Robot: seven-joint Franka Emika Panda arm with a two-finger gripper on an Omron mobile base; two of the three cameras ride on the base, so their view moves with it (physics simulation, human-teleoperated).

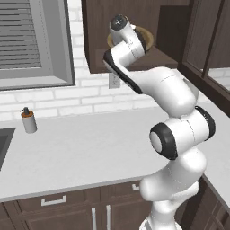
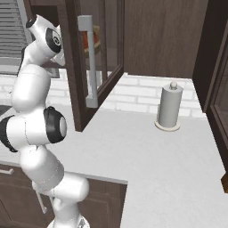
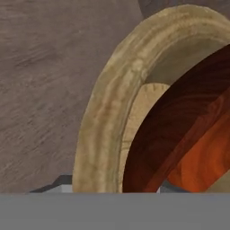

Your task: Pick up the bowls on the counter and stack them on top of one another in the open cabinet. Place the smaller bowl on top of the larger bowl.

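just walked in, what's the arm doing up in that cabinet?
The arm is reaching up into the open cabinet. The larger bowl is tipped up off the shelf there, its tan rim showing behind the wrist in the left base view. The hand view shows the smaller bowl inside the wooden one, so the stack looks made or nearly so. Whether the gripper is holding the red-brown bowl or has let go can't be told. On the counter stand a soap dispenser and a paper towel holder.

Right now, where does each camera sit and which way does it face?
Left base view: behind-left of the arm, facing the white speckled counter and open dark brown cabinet; white arm shows.
Right base view: behind-right, same counter, grey paper-towel roll; arm at left.
Hand view: close on the tan wooden bowl holding the red-brown bowl.
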